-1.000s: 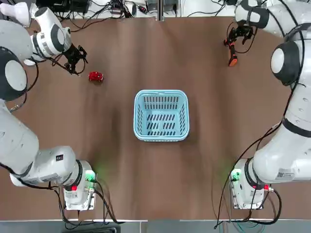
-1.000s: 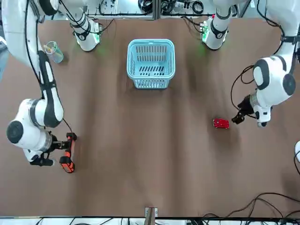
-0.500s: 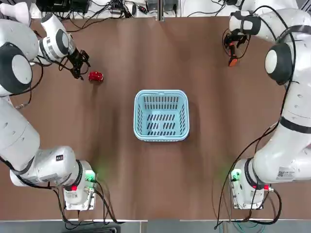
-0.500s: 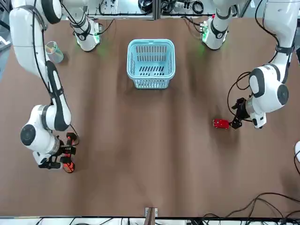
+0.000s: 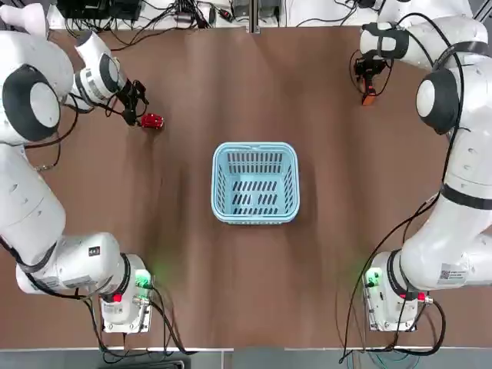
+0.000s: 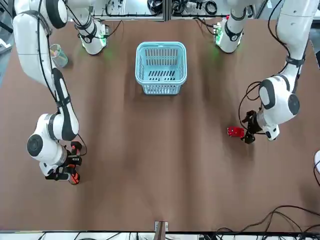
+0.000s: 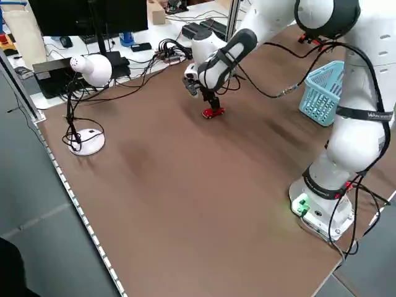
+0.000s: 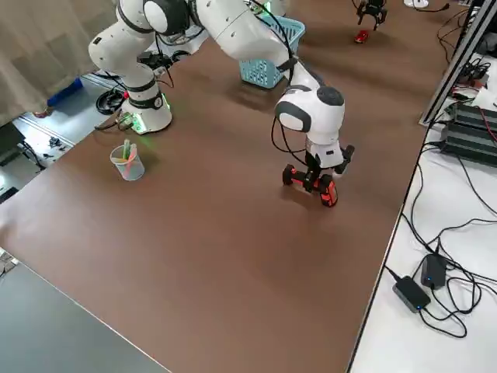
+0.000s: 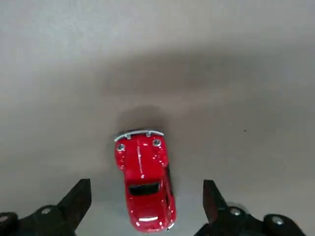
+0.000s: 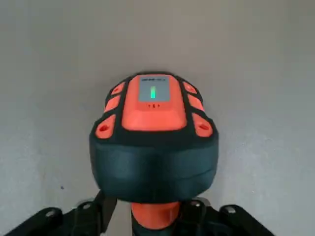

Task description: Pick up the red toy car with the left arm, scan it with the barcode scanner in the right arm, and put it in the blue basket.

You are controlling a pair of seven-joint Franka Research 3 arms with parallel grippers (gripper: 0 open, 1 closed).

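The red toy car [image 5: 152,121] [image 6: 235,132] [image 9: 144,180] sits on the brown table at the far left. My left gripper [image 5: 139,105] [image 9: 146,199] is low over it and open, one finger on each side of the car's rear and neither touching it. At the far right the barcode scanner [image 5: 367,97] [image 6: 73,178] [image 10: 153,132] rests on the table with a green light on its head. My right gripper [image 5: 370,75] [image 10: 153,212] is down over it and closing, its fingers flanking the orange handle. The blue basket [image 5: 255,146] [image 6: 161,45] stands mid-table with nothing in it.
A clear cup with pens [image 6: 57,54] [image 8: 128,162] stands near the right arm's base. A white desk lamp [image 7: 86,139] sits on the table near its left edge, and cables [image 5: 177,15] crowd the far edge.
My left gripper has moved right toward the car and now straddles it. My right gripper has come down over the scanner. Car, scanner and basket have not moved.
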